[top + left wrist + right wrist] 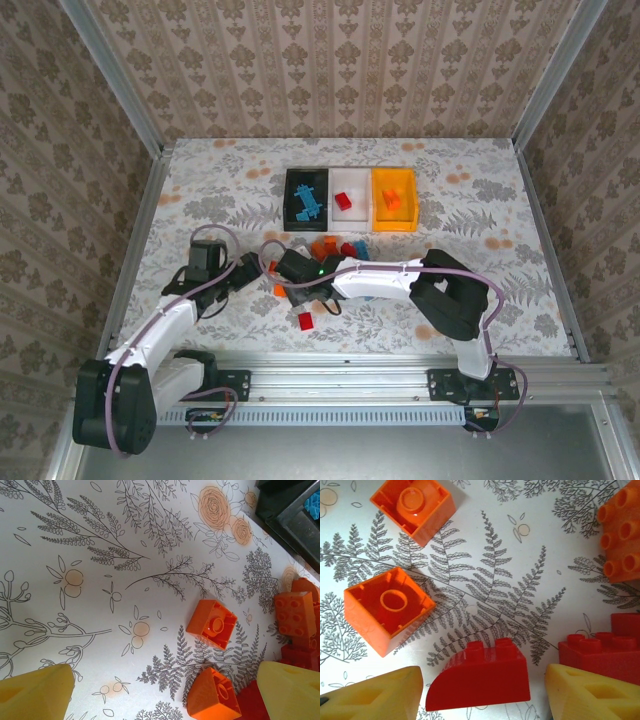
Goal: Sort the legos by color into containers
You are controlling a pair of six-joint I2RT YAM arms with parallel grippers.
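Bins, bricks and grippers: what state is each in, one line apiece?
Black bin, holds light blue bricks.
White bin, holds one red brick.
Orange bin, holds an orange brick.
Left gripper, open, empty.
Right gripper, open, empty.
Red rounded brick, lying between the right fingers, ungripped.
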